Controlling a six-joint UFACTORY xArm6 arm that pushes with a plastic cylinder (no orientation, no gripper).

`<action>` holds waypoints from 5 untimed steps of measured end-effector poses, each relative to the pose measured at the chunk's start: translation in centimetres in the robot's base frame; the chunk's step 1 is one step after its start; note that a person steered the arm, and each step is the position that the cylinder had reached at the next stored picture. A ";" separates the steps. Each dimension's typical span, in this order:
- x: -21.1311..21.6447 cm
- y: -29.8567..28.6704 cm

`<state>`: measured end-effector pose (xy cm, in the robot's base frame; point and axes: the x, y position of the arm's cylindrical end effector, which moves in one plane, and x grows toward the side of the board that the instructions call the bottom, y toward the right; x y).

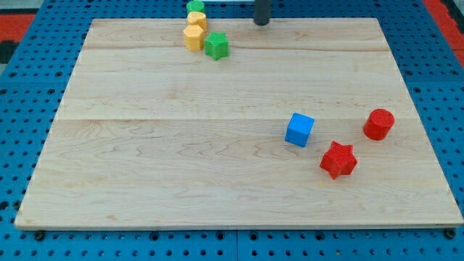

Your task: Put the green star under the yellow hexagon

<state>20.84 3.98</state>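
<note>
My tip [261, 22], a bare rod gripping nothing, sits at the table's [181, 159] top edge, right of the green star [216, 46], which touches the yellow hexagon's [193, 38] lower right side.

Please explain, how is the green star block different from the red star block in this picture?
Colour: the green star block is green, while the red star block is red.
Place: the green star sits near the view's top, beside the yellow hexagon block; the red star sits at the lower right.
Neighbours: the green star is close against the yellow hexagon, perhaps touching; the red star stands apart from the blue cube and red cylinder.
Both are star-shaped and lie on the wooden board.
</note>
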 end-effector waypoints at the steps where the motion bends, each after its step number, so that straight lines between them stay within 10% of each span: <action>1: 2.9 -3.3; 5: 9.8 -4.7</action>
